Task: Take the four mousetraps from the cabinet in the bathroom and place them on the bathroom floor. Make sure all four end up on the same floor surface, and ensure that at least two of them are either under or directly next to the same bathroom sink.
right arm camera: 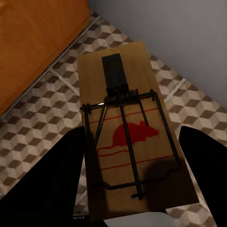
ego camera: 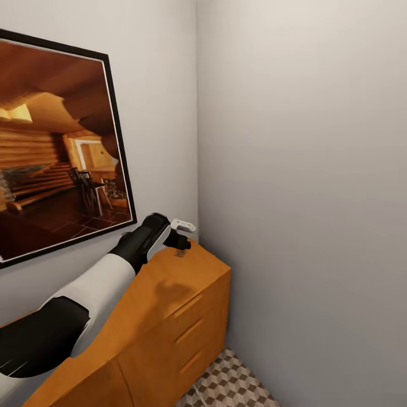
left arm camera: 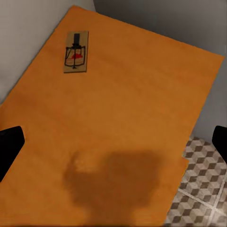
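One mousetrap, a small wooden slab with a red mouse print, lies flat on the orange-brown cabinet top near its far corner by the wall. My left gripper hovers above that top, open, with the trap ahead of its spread fingers. In the head view the left gripper hangs just over the same mousetrap at the back of the cabinet. My right gripper is shut on a second mousetrap, held above the cube-patterned bathroom floor.
A large framed picture hangs on the wall left of the cabinet. Grey walls close the corner behind and to the right. A narrow strip of patterned floor runs between the cabinet's drawer fronts and the right wall.
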`<state>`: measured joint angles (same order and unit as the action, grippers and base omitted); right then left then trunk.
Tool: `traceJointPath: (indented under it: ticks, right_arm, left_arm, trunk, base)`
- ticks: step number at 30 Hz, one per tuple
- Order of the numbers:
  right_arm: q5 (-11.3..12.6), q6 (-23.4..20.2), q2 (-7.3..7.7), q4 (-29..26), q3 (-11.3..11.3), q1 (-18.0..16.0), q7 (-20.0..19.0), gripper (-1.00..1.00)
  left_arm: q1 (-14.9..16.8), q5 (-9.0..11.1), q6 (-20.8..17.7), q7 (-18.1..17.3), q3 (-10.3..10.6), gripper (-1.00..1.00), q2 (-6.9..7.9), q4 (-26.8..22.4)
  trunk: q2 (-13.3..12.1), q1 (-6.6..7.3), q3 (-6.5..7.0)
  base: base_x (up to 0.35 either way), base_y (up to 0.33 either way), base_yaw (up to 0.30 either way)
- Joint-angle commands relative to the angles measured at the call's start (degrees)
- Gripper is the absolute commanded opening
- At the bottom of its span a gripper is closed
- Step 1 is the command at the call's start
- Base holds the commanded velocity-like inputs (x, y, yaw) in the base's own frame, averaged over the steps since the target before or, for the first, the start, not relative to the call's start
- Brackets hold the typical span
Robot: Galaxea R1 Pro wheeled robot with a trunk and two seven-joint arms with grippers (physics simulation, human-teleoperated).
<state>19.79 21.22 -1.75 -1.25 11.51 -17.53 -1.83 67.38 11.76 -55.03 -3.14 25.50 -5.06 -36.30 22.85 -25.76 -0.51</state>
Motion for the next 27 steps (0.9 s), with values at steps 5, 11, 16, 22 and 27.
traceJointPath:
  ticks: [5, 11, 16, 22, 27]
  right_arm:
    - [0.6, 0.2, -0.01, 0.1, 0.4, 0.0, -0.2, -1.0]
    - [0.6, 0.2, -0.01, 0.1, 0.4, 0.0, -0.2, -1.0]
    - [0.6, 0.2, -0.01, 0.1, 0.4, 0.0, -0.2, -1.0]
    - [0.6, 0.2, -0.01, 0.1, 0.4, 0.0, -0.1, -1.0]
    - [0.6, 0.2, 0.0, 0.1, 0.4, 0.0, -0.1, -1.0]
  left_arm:
    - [-0.1, 0.1, -0.2, 0.0, 0.2, 1.0, 0.05, 0.0]
    - [-0.1, 0.1, -0.1, 0.1, 0.2, 1.0, 0.05, 0.0]
    - [-0.1, 0.1, -0.1, 0.1, 0.2, 1.0, 0.05, 0.0]
    - [-0.1, 0.1, -0.1, 0.1, 0.2, 1.0, 0.11, 0.1]
    - [-0.2, 0.1, -0.1, 0.1, 0.2, 1.0, 0.14, 0.1]
  trunk:
    - [0.1, -0.03, -0.04]
    - [0.1, -0.03, -0.04]
    - [0.1, -0.03, -0.04]
    - [0.1, -0.03, -0.04]
    - [0.1, -0.03, -0.04]
  base:
    - [0.0, 0.115, -0.013]
    - [0.0, 0.012, -0.001]
    - [0.0, 0.001, 0.0]
    - [0.0, 0.0, 0.0]
    - [0.0, 0.0, 0.0]
